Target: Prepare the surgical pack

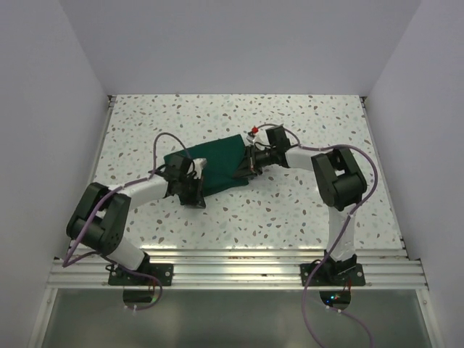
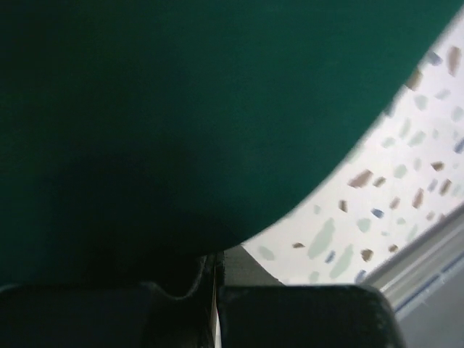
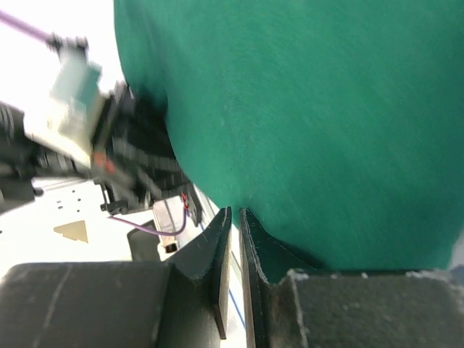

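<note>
Cloth (image 1: pixel 217 161) is lying mid-table (image 1: pixel 304 210), bundled, with an arm at each end. Left gripper (image 2: pixel 216 290) is sitting fully closed against it (hold unclear). Right gripper (image 3: pixel 235 221) is nearly closed, seemingly pinching the cloth's edge. Best to be pulling both ends evenly, low, without bunching.

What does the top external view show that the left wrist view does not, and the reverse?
Only the top external view shows both arms, with the left gripper and right gripper at opposite ends of the whole folded green cloth. Only the left wrist view shows the left fingers close up, pressed together. Both show the green cloth and the speckled table.
</note>
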Robot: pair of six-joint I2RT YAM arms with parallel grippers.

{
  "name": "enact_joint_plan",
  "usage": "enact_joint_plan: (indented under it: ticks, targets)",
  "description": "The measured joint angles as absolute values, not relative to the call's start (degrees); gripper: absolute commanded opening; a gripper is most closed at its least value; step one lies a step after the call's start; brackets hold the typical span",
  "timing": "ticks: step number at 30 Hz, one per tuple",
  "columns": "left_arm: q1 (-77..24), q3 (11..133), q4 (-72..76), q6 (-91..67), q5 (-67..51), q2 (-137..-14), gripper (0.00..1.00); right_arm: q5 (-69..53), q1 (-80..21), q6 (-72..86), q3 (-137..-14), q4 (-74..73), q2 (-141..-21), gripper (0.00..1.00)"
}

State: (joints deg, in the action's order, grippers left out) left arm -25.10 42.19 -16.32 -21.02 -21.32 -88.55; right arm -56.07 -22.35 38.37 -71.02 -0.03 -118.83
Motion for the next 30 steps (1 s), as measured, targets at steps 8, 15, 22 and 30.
enact_joint_plan:
  ticks: [8, 15, 22, 30]
  targets:
    - [-19.51, 46.17, -21.85, -16.99, -17.12, -87.92, 0.0, -53.74, -21.87, 37.08, -69.14, -4.84, -114.89, 0.15]
    - [-18.98, 46.06, -25.69, -16.25, -15.27, -73.01, 0.14, -51.51, -21.5, 35.99, -73.93, -11.18, -112.97, 0.18]
    - [-11.94, 49.91, -26.24, -16.49, -11.55, -68.69, 0.22, -51.46, -21.87, 38.79, -78.04, -8.58, -113.69, 0.18]
    - [-6.48, 51.75, -19.4, -18.96, -15.0, -77.97, 0.18, -50.92, -22.48, 39.03, -78.67, -8.36, -117.01, 0.18]
